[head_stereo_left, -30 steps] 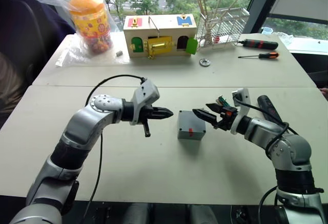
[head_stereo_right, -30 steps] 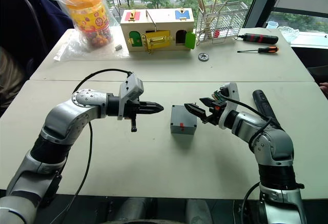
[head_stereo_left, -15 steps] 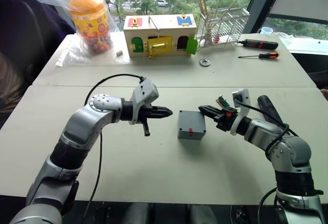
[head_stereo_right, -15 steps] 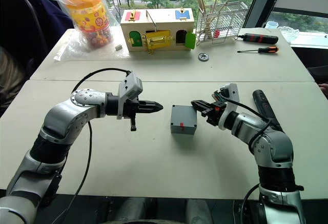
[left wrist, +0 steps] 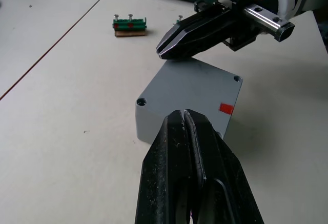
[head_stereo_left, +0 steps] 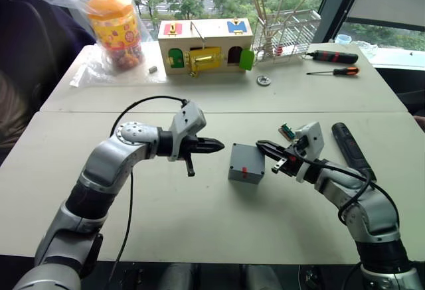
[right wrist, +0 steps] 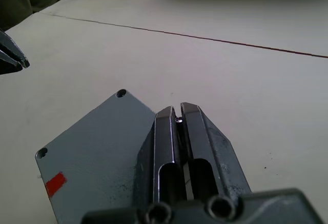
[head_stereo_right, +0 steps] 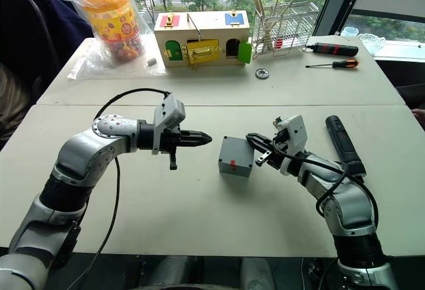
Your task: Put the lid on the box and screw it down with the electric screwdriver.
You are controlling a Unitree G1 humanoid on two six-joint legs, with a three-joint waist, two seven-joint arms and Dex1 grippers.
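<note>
Grey plastic box (head_stereo_left: 246, 162) stands near the middle of the table (head_stereo_left: 199, 217), its lid (left wrist: 197, 83) already seated flush on top, corner screw holes open and a red mark on one side. Left gripper (head_stereo_left: 214, 146) hovers just beside the box on the robot's left, fingers pressed together and holding nothing. Right gripper (head_stereo_left: 265, 148) reaches over the box's opposite top edge, its fingers closed on what may be a small screw, too small to tell. Electric screwdriver (head_stereo_left: 349, 148) lies toward the table's right edge, well apart from both grippers and untouched. A green terminal block (left wrist: 129, 25) lies beyond the box.

Judged step: seating a screw, or checking the lid, before driving. To do it well, bring the fingertips straight above one corner hole, keep the lid square to the box, brace the box with the left gripper, and only then fetch the screwdriver, holding it upright over the hole.
</note>
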